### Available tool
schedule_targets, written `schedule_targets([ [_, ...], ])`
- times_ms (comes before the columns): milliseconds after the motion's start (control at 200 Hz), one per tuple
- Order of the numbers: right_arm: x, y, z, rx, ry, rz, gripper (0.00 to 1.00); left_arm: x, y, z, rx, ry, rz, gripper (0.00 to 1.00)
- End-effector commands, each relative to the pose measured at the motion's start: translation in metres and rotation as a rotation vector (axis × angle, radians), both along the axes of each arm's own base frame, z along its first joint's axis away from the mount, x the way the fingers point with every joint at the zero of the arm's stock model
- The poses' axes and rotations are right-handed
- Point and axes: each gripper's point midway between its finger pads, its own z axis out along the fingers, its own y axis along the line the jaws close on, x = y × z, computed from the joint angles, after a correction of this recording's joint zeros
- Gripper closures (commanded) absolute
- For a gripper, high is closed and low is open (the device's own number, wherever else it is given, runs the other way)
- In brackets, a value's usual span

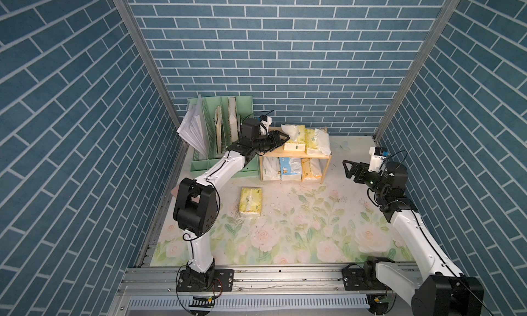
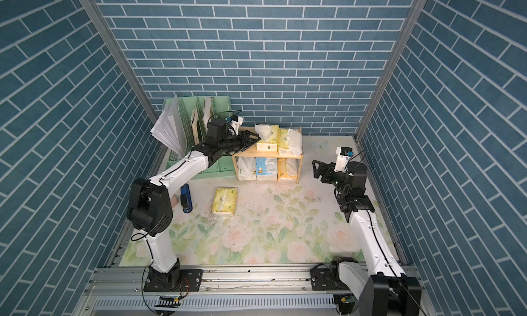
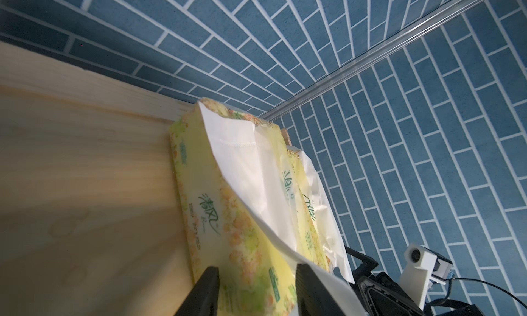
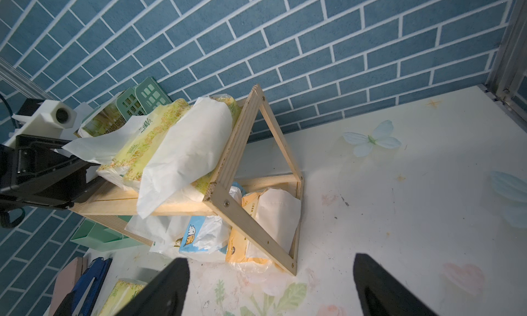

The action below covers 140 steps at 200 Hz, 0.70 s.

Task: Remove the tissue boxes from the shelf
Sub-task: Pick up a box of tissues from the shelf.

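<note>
The shelf point(image 1: 296, 155) point(image 2: 268, 155) stands at the back of the table. Its top board carries two pale yellow tissue boxes, the left one point(image 1: 295, 142) point(image 3: 228, 214) and the right one point(image 1: 312, 142), each with a white sheet sticking out. My left gripper point(image 1: 281, 137) point(image 3: 258, 271) reaches in from the left, its fingers half open and closing at the left side of the left box. On the lower tier stand a white box point(image 1: 271, 169), a light blue one point(image 1: 291, 169) and an orange-yellow one point(image 1: 312, 170). Another pale yellow box point(image 1: 251, 202) lies on the table. My right gripper point(image 1: 345, 169) point(image 4: 271, 271) hangs open and empty right of the shelf.
A mint-green file organizer point(image 1: 225, 129) with loose white papers point(image 1: 191, 129) stands just left of the shelf, behind my left arm. A blue stapler point(image 2: 186, 199) lies near the left table edge. Brick walls close in three sides; a metal rail point(image 1: 256, 274) runs along the front.
</note>
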Motion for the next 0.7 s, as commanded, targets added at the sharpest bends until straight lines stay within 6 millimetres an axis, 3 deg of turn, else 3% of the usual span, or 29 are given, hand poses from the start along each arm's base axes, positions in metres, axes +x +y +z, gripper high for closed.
schedule_targets([
  [0,-0.0019,-0.0009,0.0126,0.014,-0.028,-0.011,0.06,0.001,-0.007,0.0045,-0.008,-0.014,-0.025,0.54],
  [390,-0.0029,-0.0029,0.0119,0.009,-0.027,-0.022,0.07,0.004,-0.013,-0.0003,-0.011,-0.005,-0.032,0.68],
  [695,-0.0033,-0.0042,0.0116,0.0,-0.026,-0.028,0.07,0.0012,-0.0121,0.0037,-0.009,-0.017,-0.034,0.98],
])
